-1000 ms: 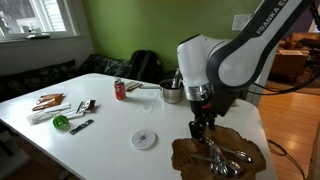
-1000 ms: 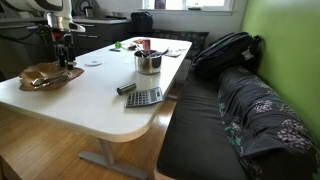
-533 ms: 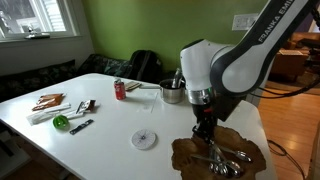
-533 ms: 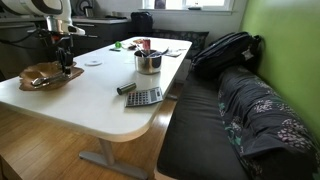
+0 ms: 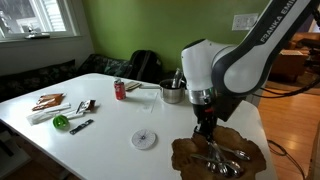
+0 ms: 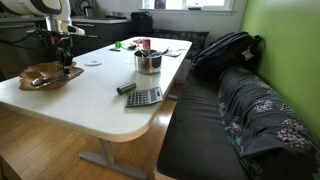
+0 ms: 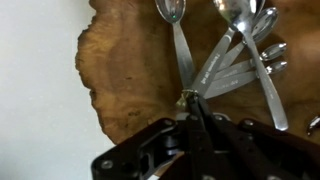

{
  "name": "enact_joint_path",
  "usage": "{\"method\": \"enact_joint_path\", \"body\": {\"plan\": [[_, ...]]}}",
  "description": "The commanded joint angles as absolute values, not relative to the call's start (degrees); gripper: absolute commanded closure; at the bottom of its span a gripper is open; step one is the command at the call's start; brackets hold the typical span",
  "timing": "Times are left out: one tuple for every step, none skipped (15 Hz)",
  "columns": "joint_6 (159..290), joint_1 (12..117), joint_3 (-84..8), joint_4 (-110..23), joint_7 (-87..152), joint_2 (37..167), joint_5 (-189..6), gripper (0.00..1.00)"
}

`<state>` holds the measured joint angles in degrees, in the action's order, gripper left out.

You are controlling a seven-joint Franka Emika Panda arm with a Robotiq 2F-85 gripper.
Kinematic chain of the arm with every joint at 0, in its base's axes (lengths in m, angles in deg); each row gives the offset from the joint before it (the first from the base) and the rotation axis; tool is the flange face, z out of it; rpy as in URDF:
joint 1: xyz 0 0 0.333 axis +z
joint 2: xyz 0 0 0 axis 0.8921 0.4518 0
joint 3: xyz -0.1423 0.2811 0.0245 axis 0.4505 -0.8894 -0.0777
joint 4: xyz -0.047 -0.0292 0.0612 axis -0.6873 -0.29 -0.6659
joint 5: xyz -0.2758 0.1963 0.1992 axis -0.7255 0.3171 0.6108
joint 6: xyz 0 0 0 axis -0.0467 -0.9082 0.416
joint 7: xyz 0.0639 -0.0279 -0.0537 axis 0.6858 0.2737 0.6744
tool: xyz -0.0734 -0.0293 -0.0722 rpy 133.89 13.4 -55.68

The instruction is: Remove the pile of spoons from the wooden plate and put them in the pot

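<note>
1. My gripper (image 7: 188,103) is looking pressed together and is coming slightly lower than a second ago.
2. It is reaching the spoons (image 7: 235,50), piled on the wooden plate (image 7: 120,70).
3. The pot (image 5: 172,93) is waiting well apart, so I judge the grasp has only just closed.

Metal spoons (image 5: 226,160) lie piled on an irregular wooden plate (image 5: 188,152) at the counter's (image 5: 110,125) corner; a steel pot (image 5: 172,93) stands near its edge.
</note>
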<state>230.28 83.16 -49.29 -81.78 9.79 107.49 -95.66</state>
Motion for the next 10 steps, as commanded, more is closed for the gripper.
{"method": "enact_joint_path", "body": {"plan": [[231.5,82.9,-50.8,-85.7,13.3,100.7,-94.8,0.99],[231.4,82.4,-51.3,-86.5,14.4,98.5,-94.4,0.99],[231.7,81.9,-51.7,-87.3,15.6,96.3,-93.9,0.99],[231.5,81.1,-52.0,-88.6,17.2,93.1,-93.0,0.99],[231.5,80.4,-52.3,-89.5,18.8,90.5,-92.2,0.99],[231.6,79.4,-52.6,-91.0,21.2,87.1,-90.5,0.99],[232.0,78.5,-52.9,-92.2,24.8,84.4,-88.2,0.99],[230.4,78.0,-53.1,-92.8,29.4,82.3,-86.4,0.99],[230.2,78.9,-52.9,-88.0,23.3,88.7,-89.8,0.96],[230.2,78.2,-53.0,-89.2,26.1,86.3,-88.4,0.96]]}}
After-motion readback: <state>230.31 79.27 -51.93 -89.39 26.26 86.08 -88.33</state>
